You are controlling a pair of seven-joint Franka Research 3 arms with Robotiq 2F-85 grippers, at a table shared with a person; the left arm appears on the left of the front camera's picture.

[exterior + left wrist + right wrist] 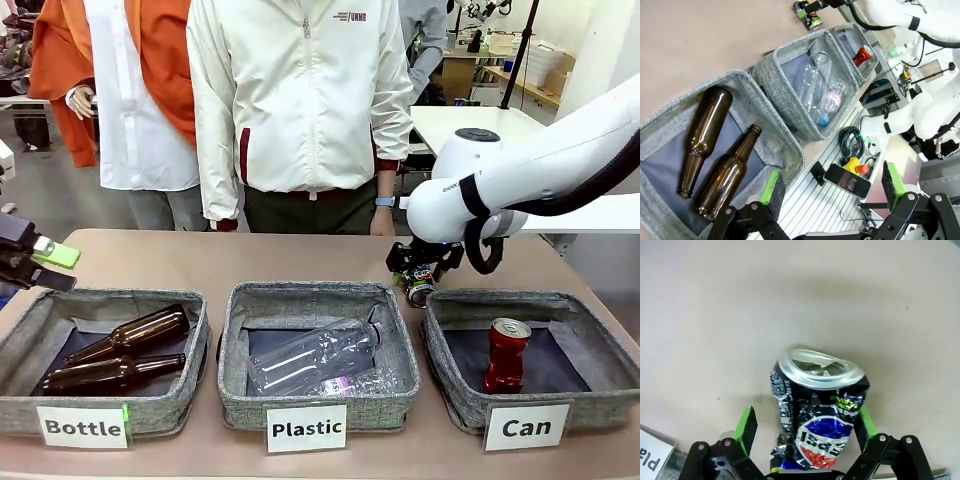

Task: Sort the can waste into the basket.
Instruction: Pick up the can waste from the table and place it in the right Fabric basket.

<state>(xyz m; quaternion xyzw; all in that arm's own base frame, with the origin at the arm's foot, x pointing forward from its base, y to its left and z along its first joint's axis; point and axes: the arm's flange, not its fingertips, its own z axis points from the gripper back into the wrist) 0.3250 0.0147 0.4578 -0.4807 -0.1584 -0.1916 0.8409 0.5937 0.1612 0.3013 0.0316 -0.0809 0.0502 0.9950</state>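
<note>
The crushed dark Pepsi can lies on the bare table just behind the "Can" basket, and sits between the spread fingers of the right gripper. In the right wrist view one green pad stands clear of the can's side, while the other looks touching or nearly so, so the jaws bracket the can without pinching it yet. The red can stands upright inside the basket, so by the look of it this dark can is the last one to sort.

To do the step well, the gripper probably should centre itself on the can before closing, since the crumpled wall is uneven and could twist or slip out under a lopsided squeeze. A lift high enough to clear the basket's back rim, then a release beside the red can, seems wise.

The left gripper hangs with its fingers spread and holding nothing, off the table's edge beside the "Bottle" basket.

The can's lower end is cut off by the gripper body, and in the front view the arm hides most of it.
</note>
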